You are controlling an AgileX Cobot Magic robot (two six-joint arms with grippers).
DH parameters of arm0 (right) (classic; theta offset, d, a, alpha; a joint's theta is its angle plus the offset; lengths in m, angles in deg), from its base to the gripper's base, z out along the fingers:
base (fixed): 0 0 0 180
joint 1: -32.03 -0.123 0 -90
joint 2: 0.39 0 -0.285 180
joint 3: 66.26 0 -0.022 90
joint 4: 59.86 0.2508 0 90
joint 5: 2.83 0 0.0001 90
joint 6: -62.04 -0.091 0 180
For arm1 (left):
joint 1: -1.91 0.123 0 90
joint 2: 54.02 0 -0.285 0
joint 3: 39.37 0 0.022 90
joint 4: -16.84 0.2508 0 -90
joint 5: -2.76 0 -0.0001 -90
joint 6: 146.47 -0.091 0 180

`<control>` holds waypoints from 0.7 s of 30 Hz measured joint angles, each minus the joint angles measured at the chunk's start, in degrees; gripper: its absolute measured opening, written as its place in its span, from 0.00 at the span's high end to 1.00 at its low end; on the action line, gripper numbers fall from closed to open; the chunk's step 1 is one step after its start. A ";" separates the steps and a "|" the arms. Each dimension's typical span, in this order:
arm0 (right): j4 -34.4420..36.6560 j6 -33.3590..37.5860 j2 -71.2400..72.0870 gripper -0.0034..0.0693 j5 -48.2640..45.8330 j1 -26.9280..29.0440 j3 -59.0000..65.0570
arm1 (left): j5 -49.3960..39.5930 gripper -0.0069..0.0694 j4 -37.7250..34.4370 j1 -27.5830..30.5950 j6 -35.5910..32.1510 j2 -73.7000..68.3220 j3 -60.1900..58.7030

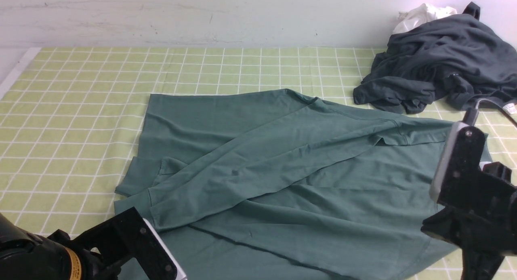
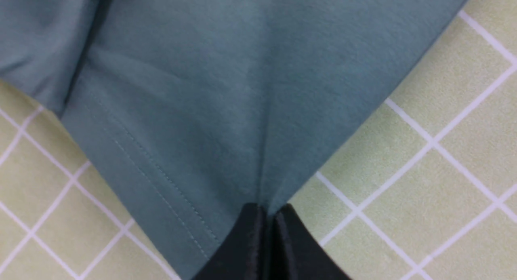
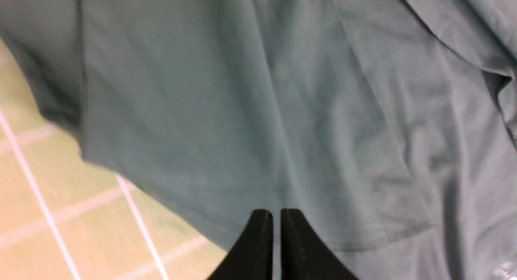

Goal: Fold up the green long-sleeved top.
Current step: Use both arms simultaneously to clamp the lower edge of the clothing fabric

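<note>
Front view: green long-sleeved top stretches left-right, cuffs pointing left.

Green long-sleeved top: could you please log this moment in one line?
green long-sleeved top: spread out, sleeve across body | left jaws: shut on its corner | right jaws: nearly together at edge, grip unclear

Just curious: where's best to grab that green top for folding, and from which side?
The near corners of the green top, from the robot's side: it lies flat, sleeves crossed over, so those corners lift free. The left gripper pinches one, by the stitched hem.
</note>
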 joint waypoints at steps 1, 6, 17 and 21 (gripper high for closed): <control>-1.96 0.12 -0.49 0.86 -0.26 0.00 0.00 | 0.00 0.91 0.25 0.00 0.33 0.00 0.00; -16.11 0.68 -7.16 0.69 -2.33 0.41 0.00 | 0.00 0.91 0.64 0.00 0.96 0.00 0.00; -39.25 -3.13 -24.25 0.62 1.25 3.34 -0.27 | 0.00 0.91 0.64 0.00 1.01 0.00 0.00; -40.12 -6.49 -24.69 0.68 4.22 3.42 -0.46 | 0.00 0.91 0.64 0.00 1.01 0.00 0.00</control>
